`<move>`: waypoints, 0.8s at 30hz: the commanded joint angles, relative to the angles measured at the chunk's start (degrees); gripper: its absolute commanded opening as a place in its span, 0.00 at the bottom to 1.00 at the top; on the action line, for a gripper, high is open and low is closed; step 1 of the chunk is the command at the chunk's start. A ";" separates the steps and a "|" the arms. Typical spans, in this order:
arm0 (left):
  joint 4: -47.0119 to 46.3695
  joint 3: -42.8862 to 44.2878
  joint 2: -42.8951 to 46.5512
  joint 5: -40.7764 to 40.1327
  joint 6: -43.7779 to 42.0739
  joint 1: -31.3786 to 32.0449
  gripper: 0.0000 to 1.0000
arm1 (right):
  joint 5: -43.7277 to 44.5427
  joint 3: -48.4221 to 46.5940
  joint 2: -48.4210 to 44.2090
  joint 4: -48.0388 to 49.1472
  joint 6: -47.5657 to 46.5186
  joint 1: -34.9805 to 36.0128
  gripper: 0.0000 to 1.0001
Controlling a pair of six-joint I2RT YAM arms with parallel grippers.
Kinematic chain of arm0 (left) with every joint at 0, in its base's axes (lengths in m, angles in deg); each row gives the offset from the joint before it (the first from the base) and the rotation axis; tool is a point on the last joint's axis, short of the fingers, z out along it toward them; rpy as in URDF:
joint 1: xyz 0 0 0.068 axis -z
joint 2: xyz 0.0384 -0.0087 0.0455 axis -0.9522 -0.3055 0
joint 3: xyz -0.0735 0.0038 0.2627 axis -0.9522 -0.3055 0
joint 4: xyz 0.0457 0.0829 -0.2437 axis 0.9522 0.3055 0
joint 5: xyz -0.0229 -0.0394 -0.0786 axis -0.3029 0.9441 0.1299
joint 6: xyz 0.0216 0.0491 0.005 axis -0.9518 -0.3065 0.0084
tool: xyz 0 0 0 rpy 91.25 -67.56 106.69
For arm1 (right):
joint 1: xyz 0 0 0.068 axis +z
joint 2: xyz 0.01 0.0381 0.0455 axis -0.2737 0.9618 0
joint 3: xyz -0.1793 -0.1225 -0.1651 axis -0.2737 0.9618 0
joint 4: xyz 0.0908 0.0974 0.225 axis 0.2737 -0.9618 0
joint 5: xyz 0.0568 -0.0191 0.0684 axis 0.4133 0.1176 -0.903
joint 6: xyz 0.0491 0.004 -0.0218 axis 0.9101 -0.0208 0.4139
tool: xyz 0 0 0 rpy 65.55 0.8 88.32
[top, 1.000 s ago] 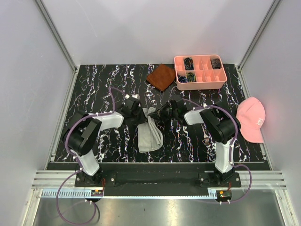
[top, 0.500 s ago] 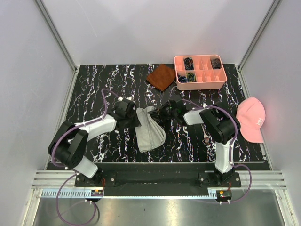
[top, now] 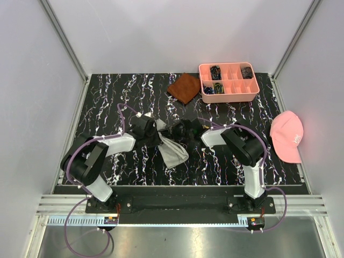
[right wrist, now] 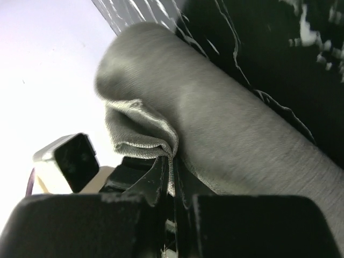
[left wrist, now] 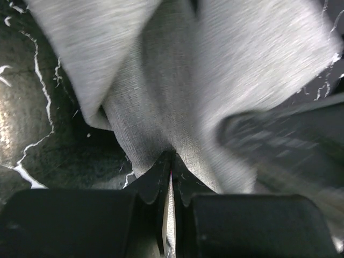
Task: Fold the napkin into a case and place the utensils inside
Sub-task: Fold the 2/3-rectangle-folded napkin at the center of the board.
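napkin (top: 174, 153) | light grey, plain | bunched, twisted | mid-scene

Looks down on a black marbled table (top: 107, 102) with 2 arms reaching toward frame centre. Shows napkin (top: 173, 151) bunched there, narrow at its upper end, wider toward lower right. Puts left gripper (top: 155, 137) at its upper left, right gripper (top: 181, 132) at its upper right. Shows brown cloth (top: 184, 87) just beside pink tray (top: 228, 97) at upper right, pink cap (top: 287, 137) at right edge.

Robot lab test cell: white panel walls (top: 177, 32), aluminium profile frame (top: 65, 40), black marbled tabletop (top: 107, 97), left arm (top: 102, 153) and right arm (top: 248, 153) bolted to base rail (top: 177, 203), purple cables (top: 65, 231)
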State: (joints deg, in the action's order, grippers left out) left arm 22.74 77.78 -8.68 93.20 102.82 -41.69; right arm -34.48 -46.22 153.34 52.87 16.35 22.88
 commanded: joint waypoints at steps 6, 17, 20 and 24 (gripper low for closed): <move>-3.98 -5.45 3.27 -0.78 -2.20 -0.11 0.08 | 7.89 0.54 5.16 5.94 7.83 2.63 0.00; 5.77 -5.28 9.60 2.02 -3.34 -5.55 0.22 | 6.31 0.64 9.30 8.93 6.86 2.81 0.00; 6.74 -4.92 11.44 6.59 -4.48 -9.67 0.27 | 6.30 0.54 8.60 6.56 4.14 2.81 0.00; 10.42 -1.06 13.30 7.05 -4.14 -11.89 0.29 | 6.13 0.63 8.59 5.76 0.80 2.81 0.00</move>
State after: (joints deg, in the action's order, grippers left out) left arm 29.83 72.97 1.81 97.53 99.81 -51.92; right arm -27.69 -45.85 160.01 63.25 19.11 25.26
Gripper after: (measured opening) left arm 0.287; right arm 0.056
